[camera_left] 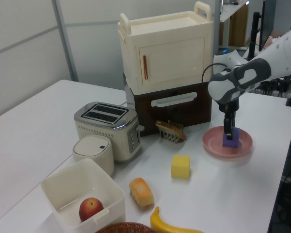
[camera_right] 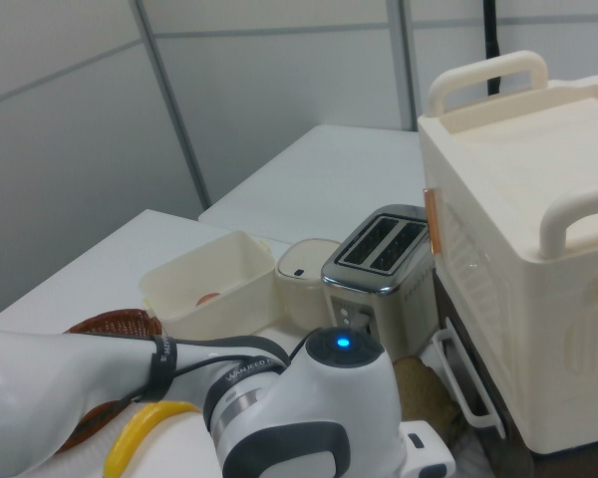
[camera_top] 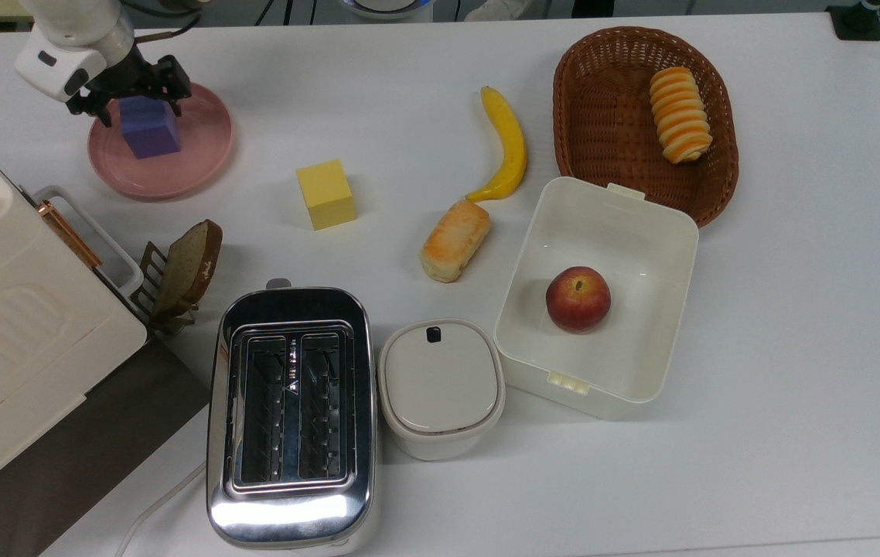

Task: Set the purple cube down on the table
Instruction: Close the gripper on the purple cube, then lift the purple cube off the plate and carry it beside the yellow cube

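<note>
**A:** White tabletop [camera_top: 409, 93] carries pretty much everything, grey wall panels behind it. Where's the cube?

**B:** Cube [camera_top: 150, 128] sits on the pink plate [camera_top: 200, 158], far corner on the top view's left. In the left view it's cube [camera_left: 231, 138] on plate [camera_left: 213, 144], off on the left view's right. It's flat on the plate, not lifted.

**A:** And the pincer?

**B:** Pincer [camera_top: 135, 91] is down over the cube, one black finger on either side of it, so it's spread wider than the cube. From the left view, pincer [camera_left: 228, 132] hangs straight down at the cube's near face. The fingers aren't actually pressing the cube, just bracketing it.

**A:** What else is around?

**B:** Yellow block [camera_top: 325, 194] is on the tabletop near the plate, apart from it. Banana [camera_top: 507, 145] lies further along the top view's right, with a bread roll [camera_top: 455, 240] just at its lower tip. Wicker basket [camera_top: 610, 116] holds a striped pastry [camera_top: 680, 114]. White tub [camera_top: 664, 255] has an apple [camera_top: 578, 299] in it and touches a lidded pot [camera_top: 440, 387], which is right beside the toaster [camera_top: 291, 418]. Toast slice [camera_top: 189, 263] stands in a little rack by the cream cabinet [camera_top: 15, 348].
</note>
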